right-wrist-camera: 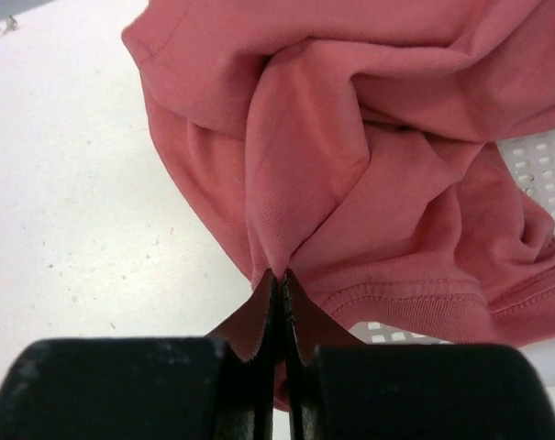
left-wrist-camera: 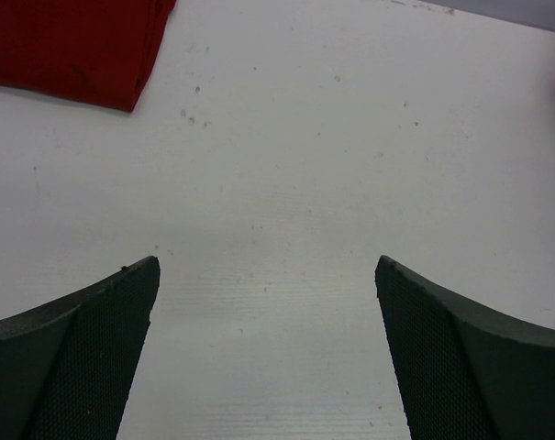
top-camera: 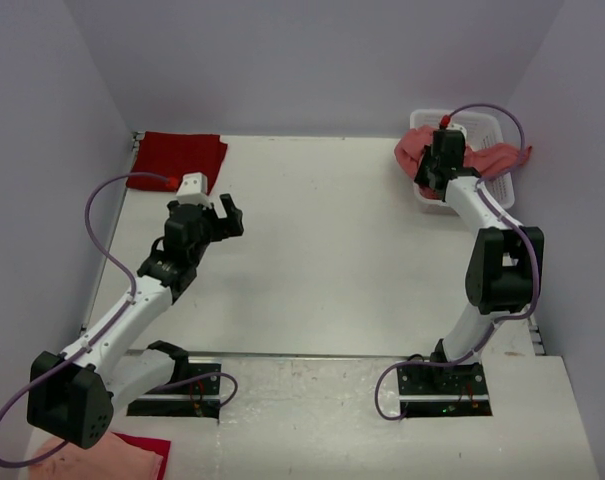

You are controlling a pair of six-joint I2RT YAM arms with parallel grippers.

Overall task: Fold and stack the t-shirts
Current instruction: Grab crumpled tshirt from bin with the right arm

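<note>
A: While the right tool (right-wrist-camera: 279,275) is pinched together on a fold of the salmon t-shirt (right-wrist-camera: 369,128), which way does the cloth lie from it?

B: Straight ahead at twelve o'clock in the wrist view, bunched and draped over the rim of the white mesh basket (top-camera: 487,128), in the one-o'clock corner of the tabletop (top-camera: 332,250). From above, its length runs roughly nine to three across the basket.

A: And the free space?

B: Toward seven o'clock from the basket, so I judge the pull should go that way.

A: The other shirt?

B: The crimson t-shirt (top-camera: 177,158) lies flat in the eleven-o'clock corner. The left tool (top-camera: 220,215) is the nearer one, its jaws wide apart over bare tabletop, gripping nothing.
</note>
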